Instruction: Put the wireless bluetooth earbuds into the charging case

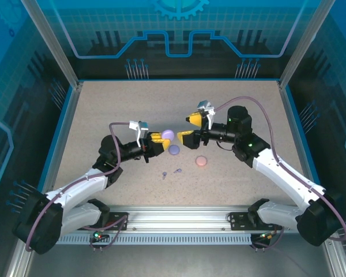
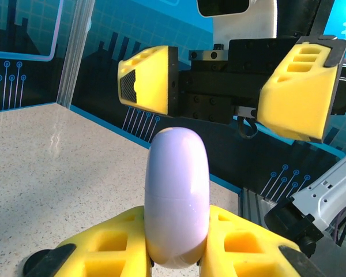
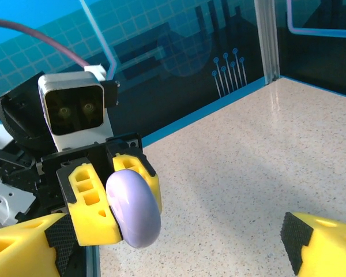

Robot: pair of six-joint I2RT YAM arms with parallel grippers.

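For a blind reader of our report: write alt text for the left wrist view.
The left gripper is shut on a lavender case, held on edge, with the speckled table behind. Facing it, the right gripper hangs with its jaws wide open.

The left gripper point(image 2: 176, 257) pinches a lavender charging case point(image 2: 177, 190) between its yellow fingers, the case standing upright on edge. Beyond it, the right gripper point(image 2: 219, 86) faces this way with its yellow fingers spread wide apart. The speckled table point(image 2: 46, 173) lies to the left.
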